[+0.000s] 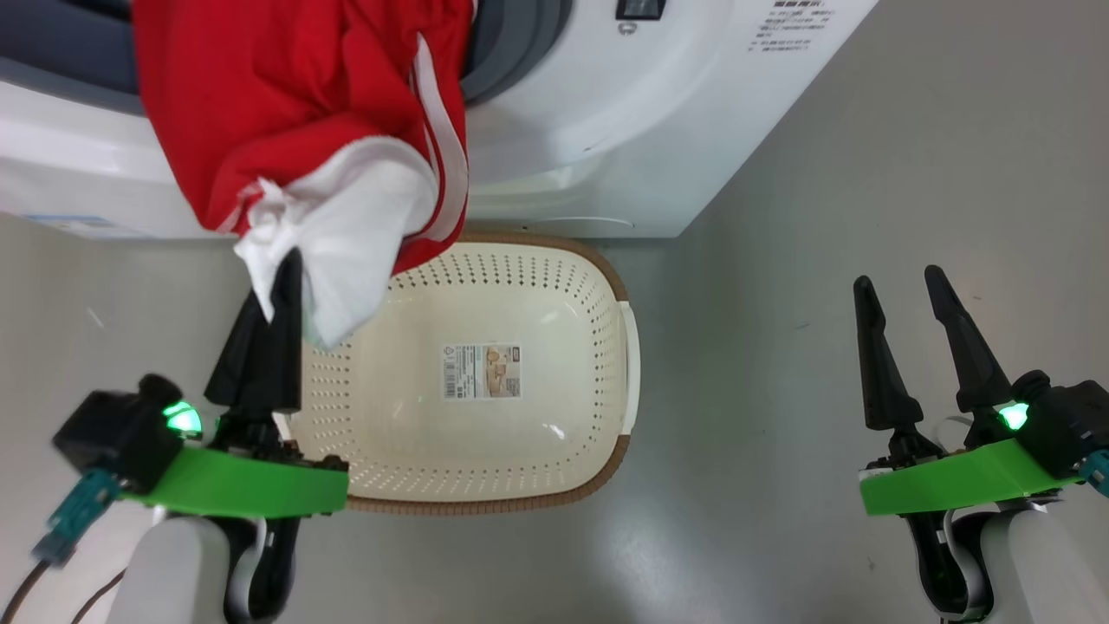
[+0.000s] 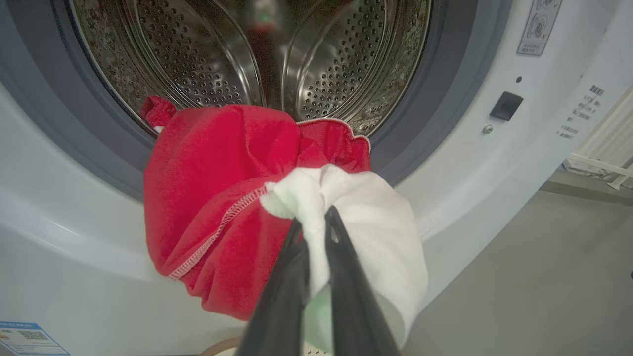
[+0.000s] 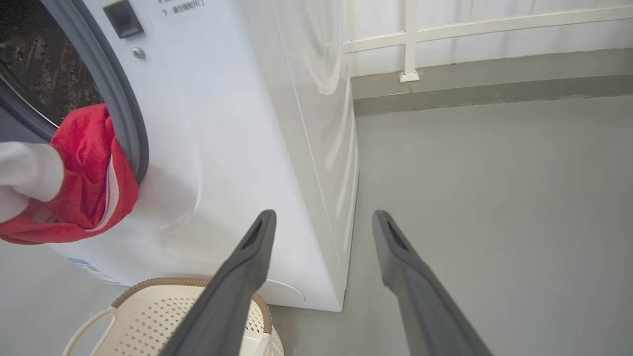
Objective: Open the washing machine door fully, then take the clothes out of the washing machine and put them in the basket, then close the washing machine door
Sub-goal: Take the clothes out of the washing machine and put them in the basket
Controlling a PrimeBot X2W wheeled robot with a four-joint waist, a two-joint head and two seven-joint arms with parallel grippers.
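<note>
Clothes across gasket (basket below)

It looks like a laundry corner of a home: a white front-loading washing machine stands on a plain grey floor, a basket before it, a white railing beside.

Print on washing machine and basket sticker is illegibly small.
</note>
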